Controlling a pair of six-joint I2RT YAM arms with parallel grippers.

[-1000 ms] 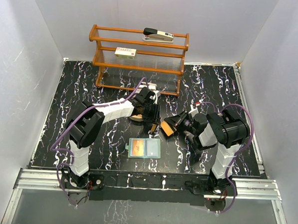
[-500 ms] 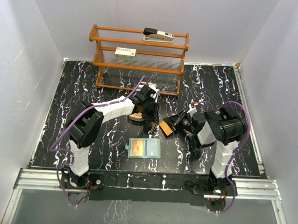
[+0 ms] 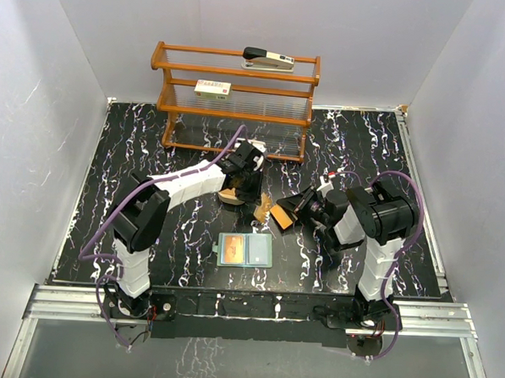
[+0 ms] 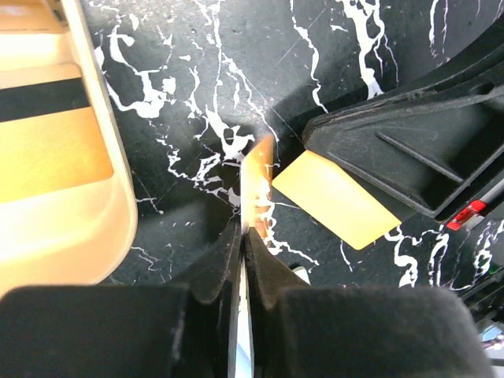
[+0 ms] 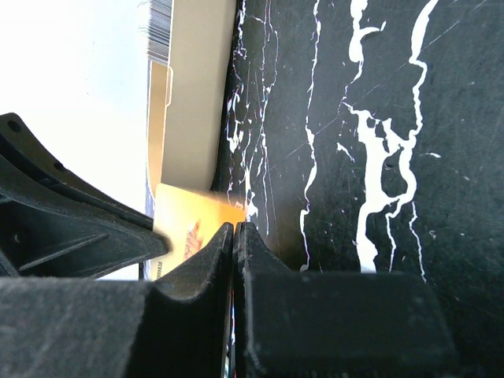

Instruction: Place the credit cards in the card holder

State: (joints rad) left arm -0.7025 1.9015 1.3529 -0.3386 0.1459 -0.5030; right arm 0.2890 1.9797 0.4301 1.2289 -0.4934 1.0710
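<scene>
Nearest the arm bases: a small sage-green folding card holder [image 3: 245, 250], lying open and flat on the black white-veined marble table [image 3: 136, 149]. Shows clear blue-grey pockets facing up, with orange-tan visible through the left one. Sits apart from both grippers, closer to the bases than either.

Just beyond it: the left gripper [image 3: 256, 209], fingers pressed tight on a thin gold-orange plastic card [image 4: 257, 177]. Holds that card edge-on in the left wrist view, far end sticking out past the fingertips over the table. Close on the right: the right gripper [image 3: 292, 210], likewise clamped, pinching a second gold-orange card [image 4: 335, 198]. Presents this one face-up, jutting toward the left gripper. Leaves the two cards very near each other; cannot tell whether touching.

Beyond the left gripper: a tan oval tray [image 3: 228, 197], holding a gold card with a black stripe [image 4: 47, 134] flat inside.

Farthest back, against the wall: an orange-brown wooden rack with clear shelves [image 3: 235, 112]. Carries a white labelled box [image 3: 212, 89] on the middle shelf and a black-and-white stapler [image 3: 268, 58] on top.
</scene>
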